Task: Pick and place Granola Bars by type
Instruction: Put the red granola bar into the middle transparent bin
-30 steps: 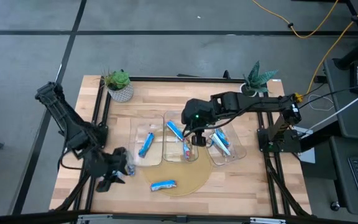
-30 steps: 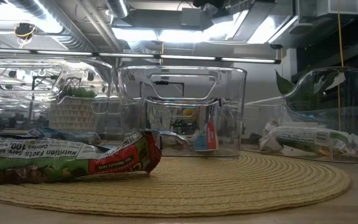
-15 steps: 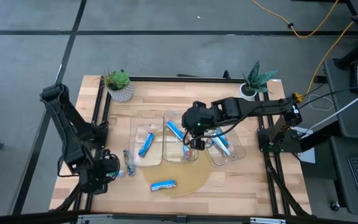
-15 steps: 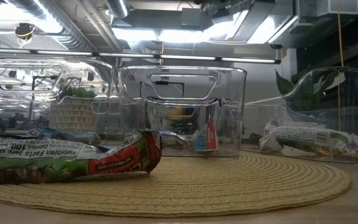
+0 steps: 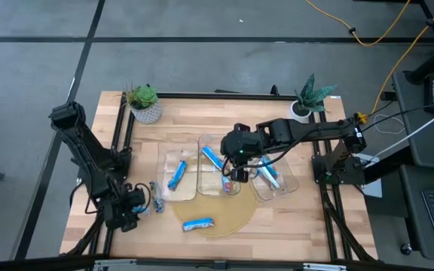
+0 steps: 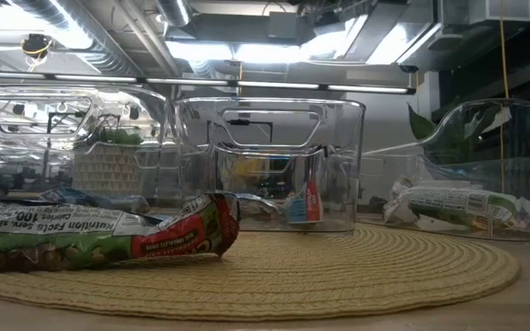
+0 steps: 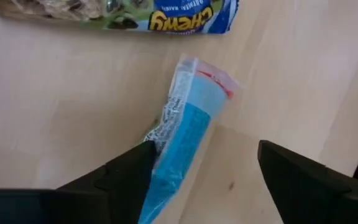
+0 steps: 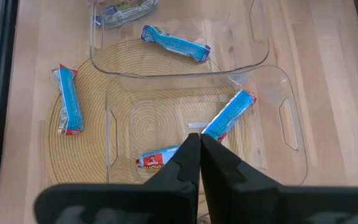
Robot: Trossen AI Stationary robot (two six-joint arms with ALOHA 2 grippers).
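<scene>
A bright blue granola bar lies flat on the wooden table near its left edge, between the spread fingers of my open left gripper, which points steeply down at it. Just beyond lies a second bar with a blue "Chewy" wrapper, seen from above as a bar beside the left gripper. My right gripper hangs shut and empty over the middle clear bin, where two bars lie. One bar rests on the round woven mat. My left gripper comes from above with its fingers astride the blue bar. One fingertip stands right at the bar's crimped long edge. Whether it touches the bar, I cannot tell. The bar lies flat on the table.
Three clear bins stand in a row: the left bin holds a blue bar, the right bin holds more bars. Two potted plants stand at the far edge. Bare wood lies near the front right.
My left gripper has come down close to the table and drawn toward the table's left edge, rolling about its own axis as it sank. It now stands over the bars by the left bin. The bars have not moved.
</scene>
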